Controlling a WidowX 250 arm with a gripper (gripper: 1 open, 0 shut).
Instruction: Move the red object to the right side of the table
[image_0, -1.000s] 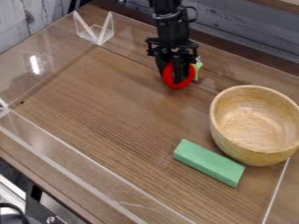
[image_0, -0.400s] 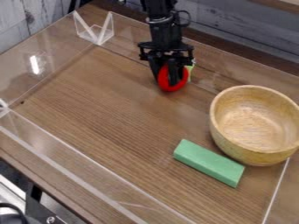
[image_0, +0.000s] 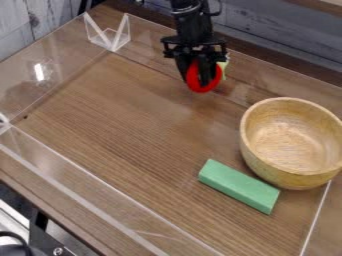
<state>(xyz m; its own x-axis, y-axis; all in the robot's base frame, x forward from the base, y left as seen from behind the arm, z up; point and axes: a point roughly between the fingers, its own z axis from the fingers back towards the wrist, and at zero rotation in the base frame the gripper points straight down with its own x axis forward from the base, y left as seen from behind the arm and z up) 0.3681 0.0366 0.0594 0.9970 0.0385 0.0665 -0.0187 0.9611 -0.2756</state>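
Red fruit (image_0: 202, 79), glossy and round, we see pinched in the gripper (image_0: 199, 72) at twelve o'clock; wooden bowl (image_0: 293, 141) holds nothing.

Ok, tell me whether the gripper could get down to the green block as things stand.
Probably not yet: the gripper is shut on the red object. The way itself looks free, since the green block lies uncovered on the table beside the wooden bowl.

gripper (image_0: 201, 73): black, pointing steeply down, jaws closed on the red object, up and left of the wooden bowl
red object (image_0: 202, 79): between the jaws, seemingly just clear of the table
wooden bowl (image_0: 293, 141): upright, empty
green block (image_0: 241, 186): flat, just below the wooden bowl, at its lower left
table (image_0: 120, 130): brown wood grain, clear walls
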